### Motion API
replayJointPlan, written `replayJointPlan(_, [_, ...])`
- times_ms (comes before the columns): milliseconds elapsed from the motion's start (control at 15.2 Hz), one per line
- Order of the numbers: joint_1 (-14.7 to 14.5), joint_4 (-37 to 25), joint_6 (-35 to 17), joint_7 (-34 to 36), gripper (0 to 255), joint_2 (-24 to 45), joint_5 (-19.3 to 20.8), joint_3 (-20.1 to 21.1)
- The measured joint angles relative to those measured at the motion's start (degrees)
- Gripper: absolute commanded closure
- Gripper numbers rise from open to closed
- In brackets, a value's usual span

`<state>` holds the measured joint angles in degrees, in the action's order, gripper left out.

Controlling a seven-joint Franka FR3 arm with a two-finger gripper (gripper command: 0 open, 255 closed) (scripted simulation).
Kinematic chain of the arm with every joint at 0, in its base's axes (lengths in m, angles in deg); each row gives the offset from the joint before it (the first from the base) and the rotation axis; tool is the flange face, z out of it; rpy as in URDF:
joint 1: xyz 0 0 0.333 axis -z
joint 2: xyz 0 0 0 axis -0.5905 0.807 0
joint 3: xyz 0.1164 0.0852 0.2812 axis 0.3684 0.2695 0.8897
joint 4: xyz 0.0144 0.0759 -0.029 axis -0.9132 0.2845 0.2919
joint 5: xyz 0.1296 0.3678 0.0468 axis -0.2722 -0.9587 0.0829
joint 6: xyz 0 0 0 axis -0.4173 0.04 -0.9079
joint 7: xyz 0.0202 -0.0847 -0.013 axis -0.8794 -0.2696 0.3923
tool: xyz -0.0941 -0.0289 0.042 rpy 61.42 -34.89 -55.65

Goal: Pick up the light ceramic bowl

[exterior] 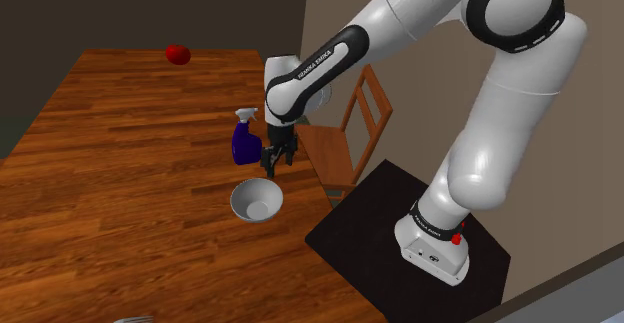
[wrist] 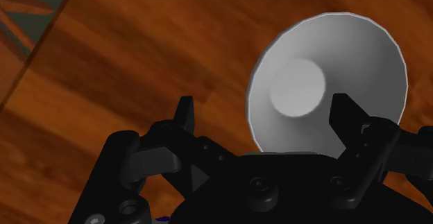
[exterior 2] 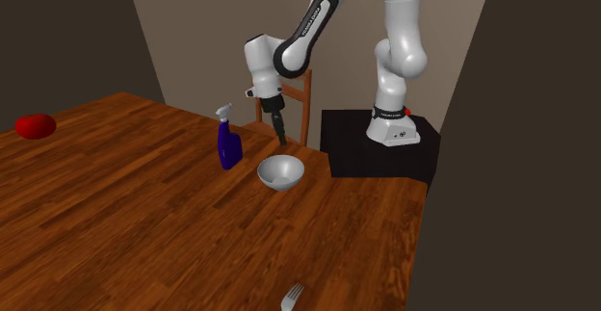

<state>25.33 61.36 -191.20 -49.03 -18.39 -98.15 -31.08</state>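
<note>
Bench (exterior: pixel 120 171): a wooden top that carries everything. Its edge on the stand's side is within the arm's easy reach.
Arm (exterior: pixel 500 121): it bends out from the stand and down over that edge, which points the wrist nearly straight down, as a grasp from above would need.
Stand (exterior: pixel 385 221): a dark box off that bench edge, just beside the chair.
Chair (exterior: pixel 350 136): wooden, pushed up to the same edge just behind the wrist, so a descent has little room there.
Bowl (exterior: pixel 256 199): light grey and upright with its mouth open to the top. It sits close to the stand-side edge with nothing inside, and its wall is free to pinch.
Spray bottle (exterior: pixel 244 141): blue, upright, just beside the bowl and a little further along the edge. It is near enough to be knocked by a sideways swing.
End effector (wrist: pixel 264 108): its jaws are spread and hold nothing. It hangs above the bowl's rim on the bottle's side, one finger over the wall, probably lining up a rim pinch.
Red fruit (exterior: pixel 178 54): near the far edge, well apart.
Fork (exterior 2: pixel 292 298): at another edge, well away from the bowl.
</note>
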Motion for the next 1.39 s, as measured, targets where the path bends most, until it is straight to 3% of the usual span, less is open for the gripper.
replayJointPlan(594, [-0.4,-1.7,-6.3,-1.2,0,8.0,-0.9,0.4])
replayJointPlan(660, [-0.5,-1.8,-6.6,-1.2,255,8.3,-0.9,0.4])
replayJointPlan(1386, [-0.5,-1.9,-6.5,-1.1,255,8.3,-0.9,0.5])
